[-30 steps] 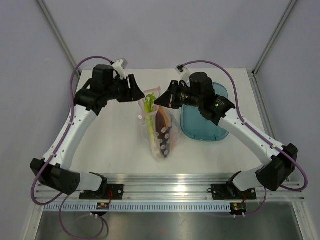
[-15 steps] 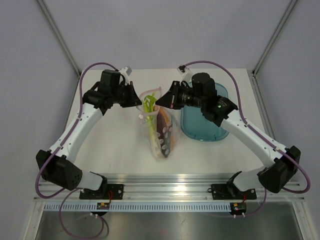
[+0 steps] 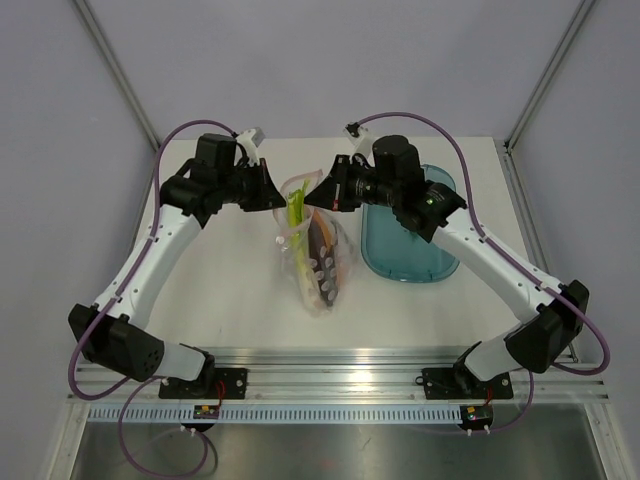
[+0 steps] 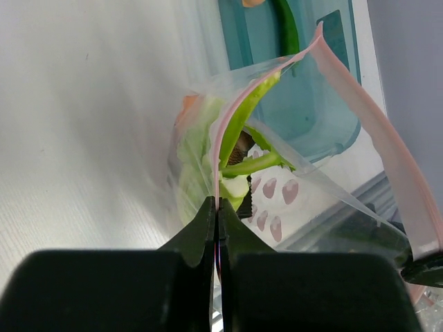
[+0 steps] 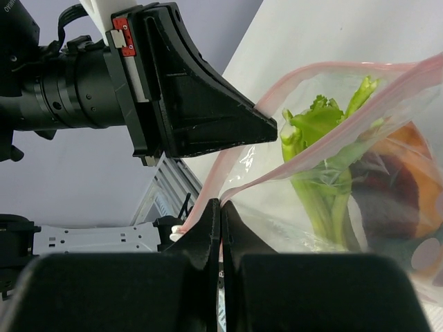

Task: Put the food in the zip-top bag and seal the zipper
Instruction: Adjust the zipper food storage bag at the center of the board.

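- While both arms reach in over the middle of the table (image 3: 215,280), the zip-top bag (image 3: 322,280) lies between them. Its bottom end points toward the bases and its mouth end is lifted up at the far side.
- The left gripper (image 4: 216,207) has its fingers pressed tight together, pinching one lip of the zipper (image 4: 223,131) right at the pink strip.
- Same deal for the right gripper (image 5: 220,206): fingers clamped together on the opposite lip of that strip.
- The two grippers sit near each other, tips facing, and the bag's mouth gapes open between them.
- The light green stalks (image 5: 315,131) are inside the bag, with the leafy tops up at the mouth.
- The orange-and-red wedge (image 5: 415,149) is in there too, deeper down, right beside a dark piece (image 5: 387,197) with pale spots on it.
- The teal tray (image 3: 410,250) sits just beside the bag on the right.
- The dark green chili (image 4: 285,28) lies in that tray, not in the bag.
- An orange bit (image 4: 252,3) also shows in the tray at the very top edge of the left wrist view. It's probably the peach, but it's cropped so hard I can't really tell.
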`<state>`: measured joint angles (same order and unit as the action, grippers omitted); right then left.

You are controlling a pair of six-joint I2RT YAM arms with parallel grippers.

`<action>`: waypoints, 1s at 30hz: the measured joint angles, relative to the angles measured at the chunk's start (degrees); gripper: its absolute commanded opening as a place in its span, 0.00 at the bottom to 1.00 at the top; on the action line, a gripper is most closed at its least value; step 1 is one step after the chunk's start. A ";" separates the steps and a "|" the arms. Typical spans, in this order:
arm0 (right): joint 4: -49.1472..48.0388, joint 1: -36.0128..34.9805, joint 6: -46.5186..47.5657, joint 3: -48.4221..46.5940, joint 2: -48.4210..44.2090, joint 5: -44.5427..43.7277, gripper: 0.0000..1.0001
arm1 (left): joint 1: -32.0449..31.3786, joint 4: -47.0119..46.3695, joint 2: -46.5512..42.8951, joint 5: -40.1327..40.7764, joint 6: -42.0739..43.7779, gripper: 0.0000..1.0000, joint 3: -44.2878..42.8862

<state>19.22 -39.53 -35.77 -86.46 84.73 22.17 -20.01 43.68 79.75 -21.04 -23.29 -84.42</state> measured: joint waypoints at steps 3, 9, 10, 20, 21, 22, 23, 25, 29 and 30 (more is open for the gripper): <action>0.35 -0.35 0.22 -0.52 -0.11 -0.13 0.00 | 0.00 0.42 -0.52 -1.03 0.39 0.00 -0.61; 0.28 -0.44 1.55 -0.35 -0.96 -1.84 0.00 | -0.02 -0.79 -2.23 -4.04 0.35 0.00 -1.64; -0.07 -0.46 1.75 0.07 -1.09 -2.34 0.00 | -0.17 -1.33 -2.27 -4.46 0.22 0.00 -1.62; 3.08 -0.48 3.78 3.21 -0.50 -8.20 0.54 | -1.75 -1.95 -0.66 -6.36 -0.07 0.00 -2.25; 3.98 -0.48 4.55 2.95 -0.57 -8.74 0.57 | -1.75 -1.55 -0.42 -6.78 0.33 0.00 -3.02; 4.94 -0.50 4.96 2.47 -0.57 -9.64 0.58 | -1.75 -1.46 -0.17 -7.19 0.72 0.00 -3.69; 6.01 -0.50 5.64 1.84 -0.59 -10.49 0.59 | -1.75 -1.36 0.00 -7.58 1.05 0.00 -4.37; 8.20 -0.50 7.06 0.02 -0.74 -12.55 0.60 | -1.73 -1.29 0.28 -8.48 1.49 0.00 -5.22; 12.37 -0.13 9.49 -5.16 -0.76 -16.26 0.63 | -1.75 -1.31 0.59 -10.29 2.08 0.00 -5.55; 13.29 0.13 9.97 -6.54 -0.76 -16.96 0.63 | -1.75 -1.33 0.70 -10.78 2.12 0.00 -5.55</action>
<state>32.51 -39.40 -25.80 -92.99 83.96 5.21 -21.76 42.35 80.44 -31.81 -21.17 -89.97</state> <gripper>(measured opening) 0.614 0.009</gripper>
